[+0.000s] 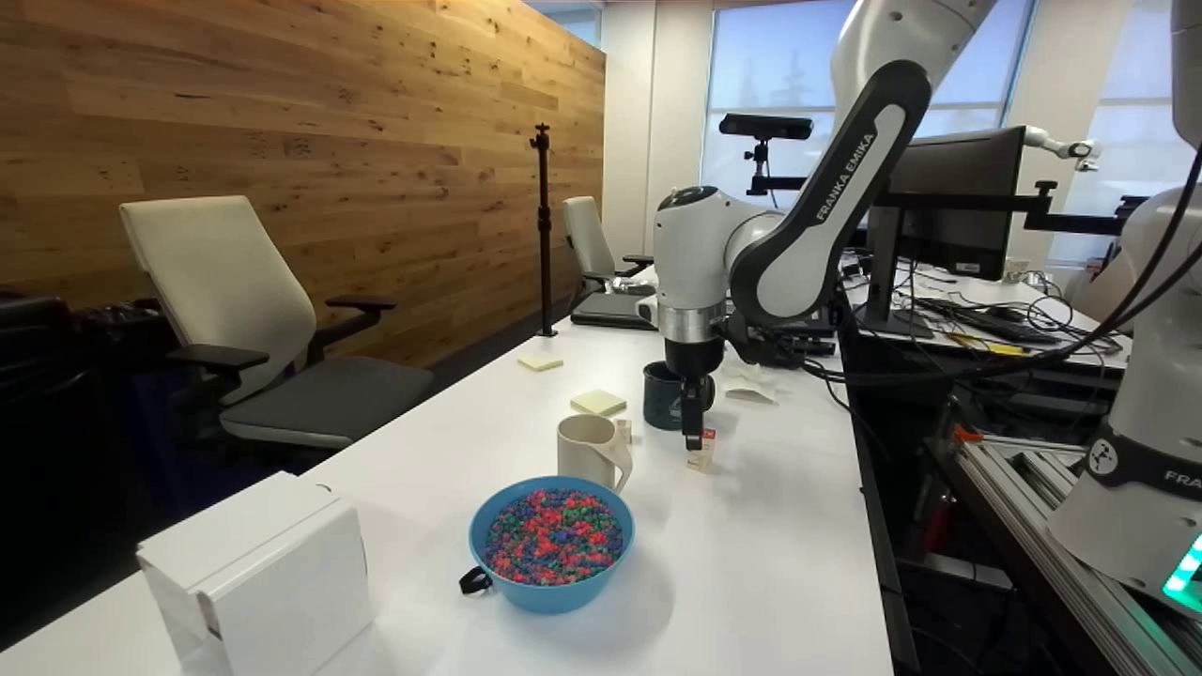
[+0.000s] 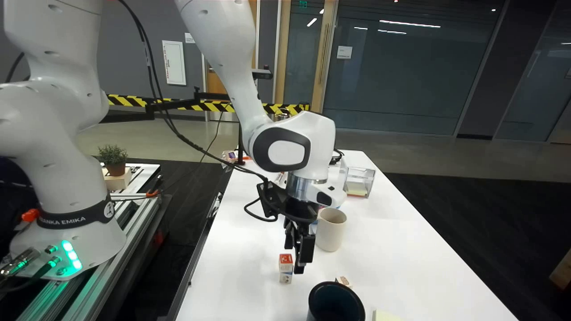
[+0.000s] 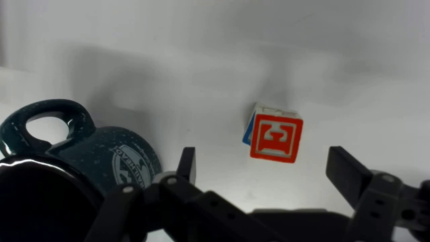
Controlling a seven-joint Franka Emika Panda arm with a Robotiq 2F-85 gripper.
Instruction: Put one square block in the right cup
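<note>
A square block with a red letter face (image 3: 277,139) sits on top of a blue-edged block (image 3: 248,131) on the white table. This two-block stack also shows in both exterior views (image 1: 702,453) (image 2: 286,263). My gripper (image 3: 261,163) is open and empty above the table, close to the stack. In the wrist view the stack stands slightly beyond the line between the fingertips. The right cup, a dark glossy mug (image 3: 111,161), stands beside the right finger; it shows in both exterior views (image 1: 662,404) (image 2: 335,305). Another block (image 1: 624,430) is partly hidden by the cream cup (image 1: 584,455).
The cream cup (image 2: 331,232) stands behind the gripper in an exterior view. A blue bowl of colourful bits (image 1: 554,599) and a white box (image 1: 268,582) stand farther along the table. Sticky-note pads (image 1: 598,403) lie near the mug. Crumpled paper (image 1: 751,387) lies behind it.
</note>
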